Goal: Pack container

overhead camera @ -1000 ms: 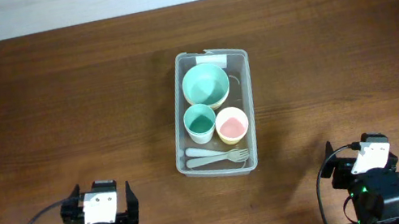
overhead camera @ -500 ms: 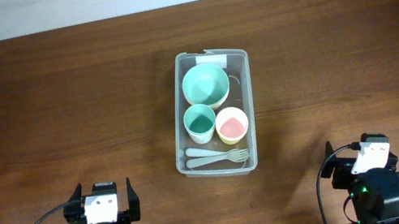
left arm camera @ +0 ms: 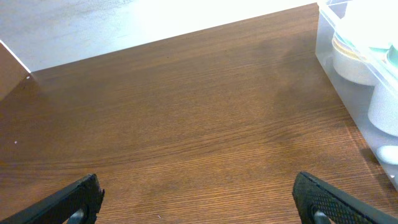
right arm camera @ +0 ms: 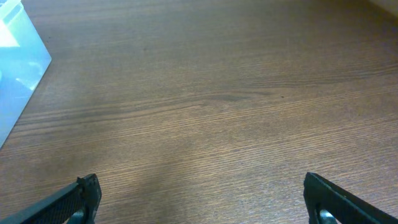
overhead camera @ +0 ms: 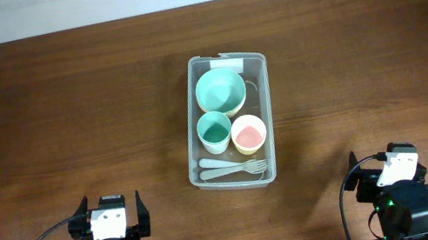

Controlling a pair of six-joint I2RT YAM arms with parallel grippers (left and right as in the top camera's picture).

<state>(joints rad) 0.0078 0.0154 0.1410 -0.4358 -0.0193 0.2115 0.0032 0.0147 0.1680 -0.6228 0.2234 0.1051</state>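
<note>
Retreat of left gripper (overhead camera: 110, 209) toward near-left edge now settled; right gripper (overhead camera: 387, 164) parked near right. Both claws spread wide, empty. Container (overhead camera: 193, 141) mid-table, well apart from both, holding bowl (overhead camera: 220, 90), cups (overhead camera: 215, 129), cutlery (overhead camera: 231, 168); packing likely complete.

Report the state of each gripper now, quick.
Left gripper: open, fingers wide apart, holding nothing.
Right gripper: open, fingers wide apart, holding nothing.
</note>
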